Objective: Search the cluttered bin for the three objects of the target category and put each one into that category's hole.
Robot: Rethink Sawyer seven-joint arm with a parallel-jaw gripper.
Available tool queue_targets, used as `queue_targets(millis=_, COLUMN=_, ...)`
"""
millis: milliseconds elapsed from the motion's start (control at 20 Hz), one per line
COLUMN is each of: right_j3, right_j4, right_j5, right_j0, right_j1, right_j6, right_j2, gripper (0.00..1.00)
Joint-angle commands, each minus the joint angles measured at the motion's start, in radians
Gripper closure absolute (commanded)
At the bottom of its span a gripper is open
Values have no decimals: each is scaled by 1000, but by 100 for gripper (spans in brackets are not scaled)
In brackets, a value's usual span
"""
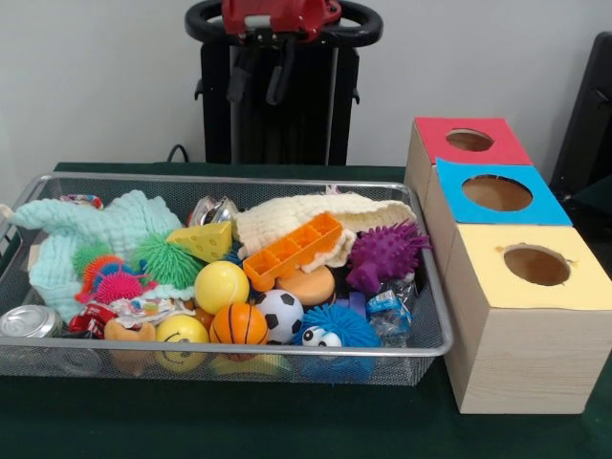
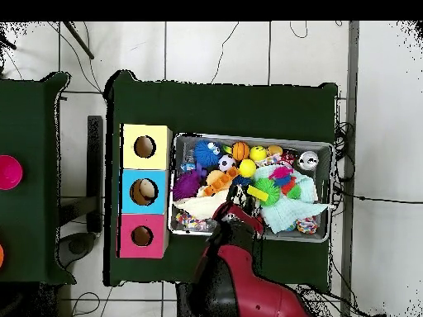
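A wire mesh bin [image 1: 239, 180] holds a heap of toys. At its front lie a yellow ball [image 1: 221, 285], a soccer ball [image 1: 279, 316], a basketball [image 1: 239, 324] and a yellow smiley ball [image 1: 181, 335]. A purple spiky toy [image 1: 384, 253], an orange tray [image 1: 292, 251] and a cheese wedge [image 1: 204, 242] lie further back. My gripper [image 1: 255, 98] hangs high above the bin's robot side, open and holding nothing. From overhead, the gripper [image 2: 234, 213] is over the bin's [image 2: 252, 138] robot-side edge.
Three wooden boxes with round holes stand in a row beside the bin: red-topped [image 1: 435, 134], blue-topped [image 1: 459, 206] and yellow-topped [image 1: 488, 277]. A mint cloth [image 1: 96, 229], a cream cloth [image 1: 316, 212] and a can [image 1: 27, 322] also lie in the bin.
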Motion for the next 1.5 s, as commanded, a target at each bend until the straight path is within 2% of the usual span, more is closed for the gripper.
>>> queue_targets(millis=50, right_j3=-151, right_j4=-77, right_j5=164, right_j0=-63, right_j1=-69, right_j6=44, right_j2=187, gripper=0)
queue_targets(millis=200, right_j3=-176, right_j4=-107, right_j5=223, right_j0=-123, right_j1=-43, right_j6=39, right_j2=270, gripper=0)
queue_targets(millis=400, right_j3=-214, right_j4=-131, right_j5=225, right_j0=-170, right_j1=11, right_j6=48, right_j2=338, gripper=0)
queue_targets(millis=500, right_j3=-230, right_j4=-154, right_j5=239, right_j0=-224, right_j1=43, right_j6=45, right_j2=406, gripper=0)
queue_targets(millis=600, right_j3=-263, right_j4=-174, right_j5=250, right_j0=-255, right_j1=72, right_j6=22, right_j2=439, gripper=0)
queue_targets(millis=750, right_j3=-306, right_j4=-202, right_j5=392, right_j0=-348, right_j1=86, right_j6=-86, right_j2=568, gripper=0)
queue_targets(millis=950, right_j3=-409, right_j4=-250, right_j5=551, right_j0=-383, right_j1=82, right_j6=-259, right_j2=628, gripper=0)
queue_targets(millis=1000, right_j3=-427, right_j4=-256, right_j5=608, right_j0=-413, right_j1=87, right_j6=-307, right_j2=672, gripper=0)
queue_targets(millis=1100, right_j3=-463, right_j4=-253, right_j5=714, right_j0=-472, right_j1=116, right_j6=-385, right_j2=761, gripper=0)
queue_targets(millis=1300, right_j3=-552, right_j4=-244, right_j5=912, right_j0=-544, right_j1=198, right_j6=-487, right_j2=876, gripper=0)
queue_targets(millis=1400, right_j3=-592, right_j4=-238, right_j5=1005, right_j0=-560, right_j1=229, right_j6=-535, right_j2=905, gripper=0)
queue_targets(millis=1500, right_j3=-620, right_j4=-246, right_j5=1057, right_j0=-573, right_j1=245, right_j6=-572, right_j2=926, gripper=0)
